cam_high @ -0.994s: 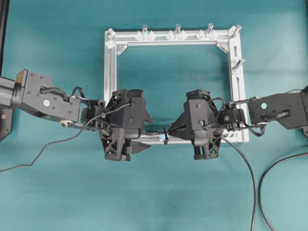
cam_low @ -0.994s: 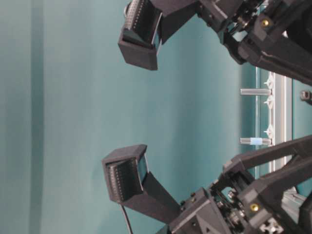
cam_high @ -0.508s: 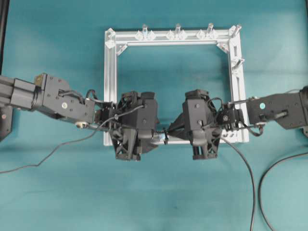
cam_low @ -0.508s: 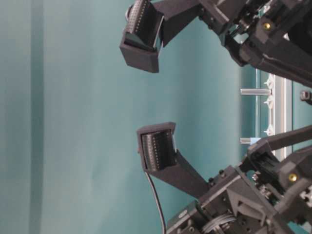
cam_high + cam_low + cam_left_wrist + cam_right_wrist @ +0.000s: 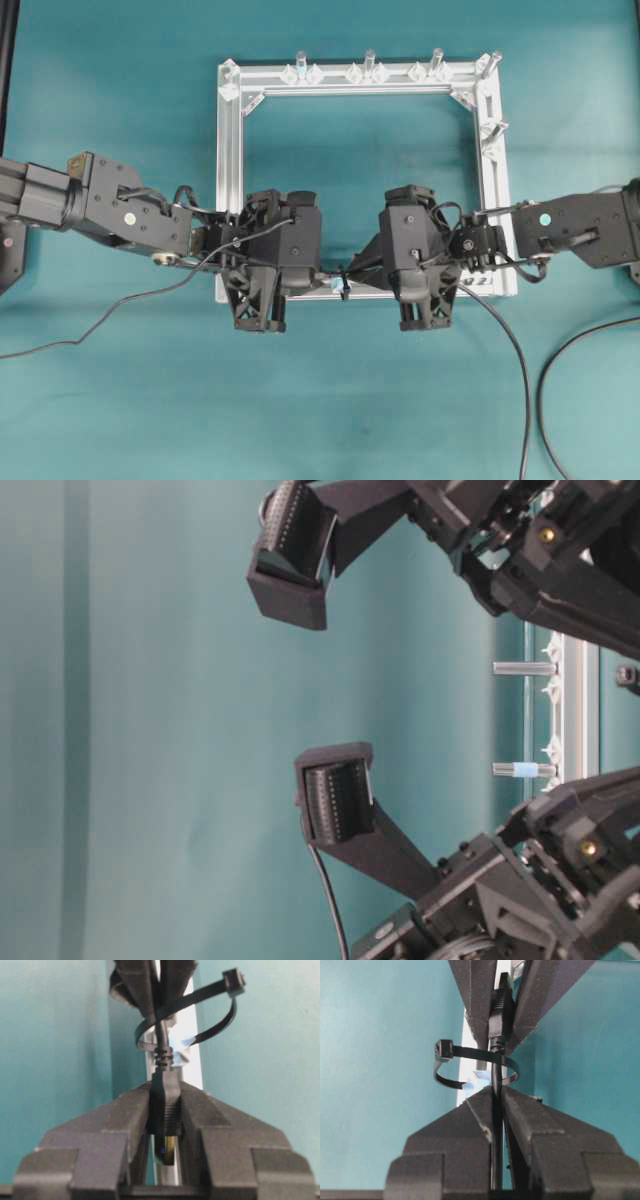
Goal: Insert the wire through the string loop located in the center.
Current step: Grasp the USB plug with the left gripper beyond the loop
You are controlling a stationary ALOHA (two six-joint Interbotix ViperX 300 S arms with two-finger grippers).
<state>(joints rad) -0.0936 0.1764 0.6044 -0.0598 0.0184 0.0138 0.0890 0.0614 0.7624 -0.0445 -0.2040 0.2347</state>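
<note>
With the wire [image 5: 163,1045] already through the string loop [image 5: 200,1015], I see my left end effector [image 5: 163,1105] clamped on its plug just beside the loop, my right end effector [image 5: 496,1110] pinching the cable on the loop's other side; only pulling through remains, I judge.

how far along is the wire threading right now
Mostly done: the thin black wire already passes through the small dark string loop. In hand: the left gripper clamps its plug, and the right gripper pinches the cable behind the loop. Left: release the cable and draw more through.

Pincers [image 5: 330,283] crowding string loop [image 5: 343,279]
</note>
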